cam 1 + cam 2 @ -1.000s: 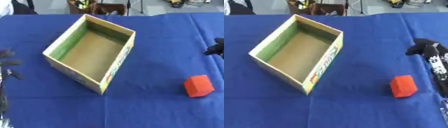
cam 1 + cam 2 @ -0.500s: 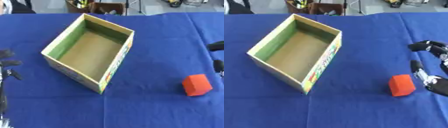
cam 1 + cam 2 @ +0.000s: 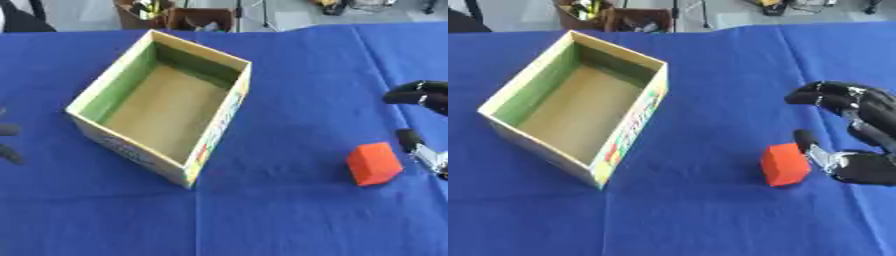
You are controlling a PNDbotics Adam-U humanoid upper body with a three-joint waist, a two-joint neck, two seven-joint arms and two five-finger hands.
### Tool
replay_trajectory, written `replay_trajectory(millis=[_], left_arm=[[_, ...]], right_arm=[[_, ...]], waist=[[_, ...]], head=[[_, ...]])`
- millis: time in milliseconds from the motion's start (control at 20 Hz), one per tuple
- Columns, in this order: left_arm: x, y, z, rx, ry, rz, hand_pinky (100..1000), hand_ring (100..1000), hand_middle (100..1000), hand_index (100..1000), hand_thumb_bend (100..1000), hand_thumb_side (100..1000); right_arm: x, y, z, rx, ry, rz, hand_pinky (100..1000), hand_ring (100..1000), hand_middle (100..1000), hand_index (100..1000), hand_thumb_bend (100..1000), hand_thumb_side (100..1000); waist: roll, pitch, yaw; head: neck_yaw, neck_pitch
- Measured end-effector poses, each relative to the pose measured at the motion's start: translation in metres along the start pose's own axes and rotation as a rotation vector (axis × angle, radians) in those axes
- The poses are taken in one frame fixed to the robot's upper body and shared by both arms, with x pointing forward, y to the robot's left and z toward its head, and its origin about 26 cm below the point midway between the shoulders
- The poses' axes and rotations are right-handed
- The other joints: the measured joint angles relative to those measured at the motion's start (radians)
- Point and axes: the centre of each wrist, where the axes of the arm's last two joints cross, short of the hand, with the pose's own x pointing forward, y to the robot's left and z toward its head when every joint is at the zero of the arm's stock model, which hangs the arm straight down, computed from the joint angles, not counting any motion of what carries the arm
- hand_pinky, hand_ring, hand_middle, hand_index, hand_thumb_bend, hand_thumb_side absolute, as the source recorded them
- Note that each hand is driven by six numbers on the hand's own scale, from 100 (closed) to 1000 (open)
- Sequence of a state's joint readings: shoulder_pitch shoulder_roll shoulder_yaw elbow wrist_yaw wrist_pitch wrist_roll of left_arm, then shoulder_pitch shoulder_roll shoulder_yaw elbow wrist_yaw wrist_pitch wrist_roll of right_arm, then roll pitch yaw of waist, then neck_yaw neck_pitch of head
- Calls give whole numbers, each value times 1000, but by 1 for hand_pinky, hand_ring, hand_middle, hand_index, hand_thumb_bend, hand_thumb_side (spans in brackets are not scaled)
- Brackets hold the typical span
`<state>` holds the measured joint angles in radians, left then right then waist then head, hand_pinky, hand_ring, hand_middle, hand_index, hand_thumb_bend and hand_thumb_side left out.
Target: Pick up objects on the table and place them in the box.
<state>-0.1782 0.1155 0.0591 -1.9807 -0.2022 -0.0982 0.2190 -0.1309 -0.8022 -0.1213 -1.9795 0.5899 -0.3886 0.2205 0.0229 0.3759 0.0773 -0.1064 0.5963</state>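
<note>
Right hand (image 3: 852, 132) spread beside red block (image 3: 785, 164)
Block lies on blue bench (image 3: 710, 210) just left of thumb, w/ free cloth between it and the empty box (image 3: 627, 125); left hand (image 3: 9, 145) only at left edge.

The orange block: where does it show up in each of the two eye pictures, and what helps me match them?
Left eye view: the orange block lies at the right, below mid-height, near the picture's edge.
Right eye view: it sits right of centre, beside the thumb of the right hand.
Shared landmark: the open cardboard box, to the block's left in both views.
</note>
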Motion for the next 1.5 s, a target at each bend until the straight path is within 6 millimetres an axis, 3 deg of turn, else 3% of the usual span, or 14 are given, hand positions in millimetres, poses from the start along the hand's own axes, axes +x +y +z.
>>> replay_trajectory(millis=[350,550,850,1000,1150,1250,1500], left_arm=[[0,2,0,-5,1,-7,323,598,654,757,100,837],[0,2,0,-6,3,-8,323,598,655,757,100,837],[0,2,0,-9,4,-8,323,599,655,757,100,837],[0,2,0,-9,4,-8,323,599,655,757,100,837],[0,2,0,-10,3,-8,323,599,656,758,100,837],[0,2,0,-12,3,-8,323,600,656,758,100,837],[0,2,0,-13,4,-6,323,600,656,758,100,837]], right_arm=[[-4,-14,0,102,-52,69,818,828,825,950,100,1000],[-5,-22,-3,198,-74,92,834,844,835,968,213,1000],[-5,-29,-6,329,-85,82,855,861,853,1000,367,888],[-5,-32,-8,380,-83,86,859,869,863,1000,425,899],[-4,-35,-10,419,-87,98,856,874,875,1000,541,934],[-4,-38,-12,440,-84,108,854,874,876,1000,546,929],[-2,-40,-16,478,-63,135,846,873,873,1000,443,828]], waist=[[-1,-6,-2],[-4,-6,-2],[-3,-6,-1],[-4,-6,-1],[-6,-6,-1],[-6,-6,2],[-7,-6,7]], head=[[-25,0],[-28,0],[-27,0],[-26,0],[-25,0],[-25,0],[-25,0]])
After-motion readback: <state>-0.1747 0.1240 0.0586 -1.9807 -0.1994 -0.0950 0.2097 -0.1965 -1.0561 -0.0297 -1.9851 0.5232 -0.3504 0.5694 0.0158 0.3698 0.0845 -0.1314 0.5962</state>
